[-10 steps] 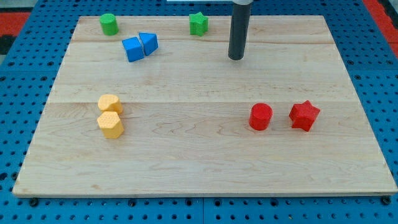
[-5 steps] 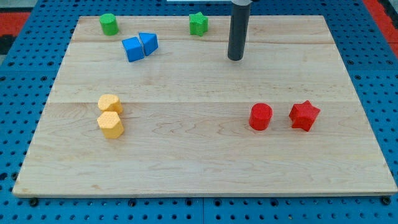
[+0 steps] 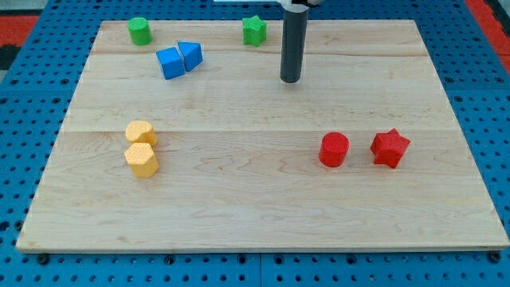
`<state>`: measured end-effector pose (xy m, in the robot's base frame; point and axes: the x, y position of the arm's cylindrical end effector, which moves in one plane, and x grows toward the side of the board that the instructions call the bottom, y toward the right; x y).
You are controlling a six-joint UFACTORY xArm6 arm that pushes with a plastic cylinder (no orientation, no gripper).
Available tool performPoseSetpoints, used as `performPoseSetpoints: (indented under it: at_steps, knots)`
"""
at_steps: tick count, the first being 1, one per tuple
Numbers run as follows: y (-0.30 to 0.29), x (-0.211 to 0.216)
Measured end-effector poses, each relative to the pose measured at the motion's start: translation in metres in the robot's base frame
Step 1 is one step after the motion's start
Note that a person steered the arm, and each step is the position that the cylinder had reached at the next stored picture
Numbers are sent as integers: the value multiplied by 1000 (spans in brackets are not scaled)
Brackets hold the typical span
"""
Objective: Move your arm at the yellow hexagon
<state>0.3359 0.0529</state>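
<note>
A pale wooden board (image 3: 263,199) made of joined planks fills most of the view, lying on a blue perforated table (image 3: 16,255) whose holes show all around the board's edges; a strip of red surface (image 3: 12,20) shows at the view's top left corner and again at the top right. The arm carries no gripper, only a straight dark rod that comes down from the view's top, so nothing opens or closes and nothing is held. My tip (image 3: 291,80) rests on bare wood in the upper middle of the board and touches no block. Nearest to it is the green star-shaped block (image 3: 254,29), just up and to the view's left. Further left sit 2 blue blocks touching each other, a blue cube (image 3: 170,63) and a blue wedge-like block (image 3: 190,55), and beyond them, near the board's top left corner, a green cylinder (image 3: 139,31). The yellow hexagon (image 3: 142,159) lies well apart from my tip, far down and to the view's left, with a rounded yellow block (image 3: 141,132) touching its upper side. Down and to the view's right of my tip stand a red cylinder (image 3: 334,149) and, near it on the right, a red star-shaped block (image 3: 390,147).
</note>
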Motion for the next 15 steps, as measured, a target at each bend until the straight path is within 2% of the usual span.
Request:
performPoseSetpoints:
  at_steps: [5, 6, 8, 9, 10, 11, 12, 14, 15]
  knots:
    - [-3, 0]
    - [-17, 14]
    - [-112, 129]
    - [-135, 157]
    - [-135, 163]
    - [-136, 200]
    - [-136, 206]
    - [-195, 217]
    - [-195, 217]
